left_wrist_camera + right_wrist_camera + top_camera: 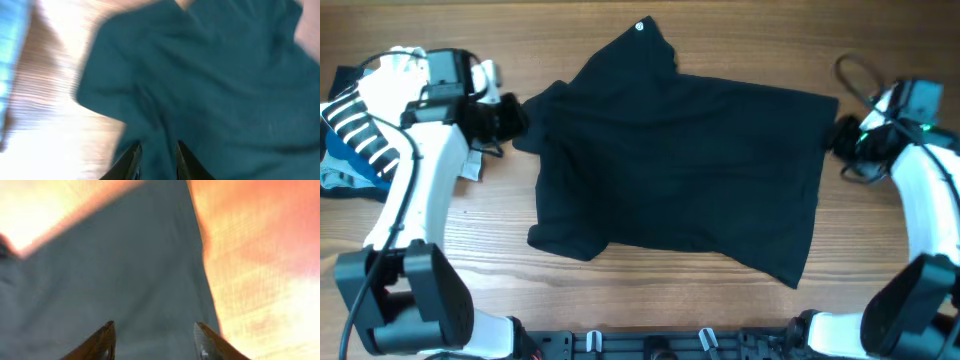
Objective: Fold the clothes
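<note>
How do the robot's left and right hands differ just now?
The left hand sits at the large black soft-fabric T-shirt's left edge, the right hand at its right edge. The left hand's fingers stand close together; the right hand's are spread wide. Both point onto the black cloth.

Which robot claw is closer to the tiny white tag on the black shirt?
Left. The left gripper is at the left edge of the black shirt, down-left of the white tag; the right gripper is at the far right edge, farther off.
</note>
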`<state>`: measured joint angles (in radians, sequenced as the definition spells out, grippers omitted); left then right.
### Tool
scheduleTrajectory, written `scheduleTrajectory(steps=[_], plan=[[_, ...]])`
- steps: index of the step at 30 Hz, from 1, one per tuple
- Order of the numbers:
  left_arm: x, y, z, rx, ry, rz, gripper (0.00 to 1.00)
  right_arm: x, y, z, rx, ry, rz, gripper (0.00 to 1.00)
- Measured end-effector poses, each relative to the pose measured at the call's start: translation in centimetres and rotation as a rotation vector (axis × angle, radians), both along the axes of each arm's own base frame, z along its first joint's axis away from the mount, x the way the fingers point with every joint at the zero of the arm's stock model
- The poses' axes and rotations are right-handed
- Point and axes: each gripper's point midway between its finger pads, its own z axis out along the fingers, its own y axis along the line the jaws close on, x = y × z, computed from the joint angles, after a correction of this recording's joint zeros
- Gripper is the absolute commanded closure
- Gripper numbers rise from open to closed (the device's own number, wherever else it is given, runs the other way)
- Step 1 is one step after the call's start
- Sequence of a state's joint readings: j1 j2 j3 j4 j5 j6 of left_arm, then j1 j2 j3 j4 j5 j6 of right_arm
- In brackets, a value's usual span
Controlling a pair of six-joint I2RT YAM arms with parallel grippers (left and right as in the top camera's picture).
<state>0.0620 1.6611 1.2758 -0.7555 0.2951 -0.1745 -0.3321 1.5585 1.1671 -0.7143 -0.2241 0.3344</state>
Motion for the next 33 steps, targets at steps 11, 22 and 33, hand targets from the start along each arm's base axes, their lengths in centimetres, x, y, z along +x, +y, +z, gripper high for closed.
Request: scheduleTrajectory(steps=[11,22,33], plan=[[-2.7,-6.9,-6.8,0.030,0.210,-0.223,0.73,6.4,-4.0,0.1,-0.113,-0.190,-0.051,0.44],[-4.0,-6.7,-7.0,0.039,0.263,-0.228,0.69,9.2,-5.7,-10.1,-0.117,-0.104,-0.068,0.43],[-4.0,-6.7,-7.0,0.039,0.263,-0.228,0.69,12.2,-5.7,-11.5,-0.096,-0.211,-0.040,0.64]])
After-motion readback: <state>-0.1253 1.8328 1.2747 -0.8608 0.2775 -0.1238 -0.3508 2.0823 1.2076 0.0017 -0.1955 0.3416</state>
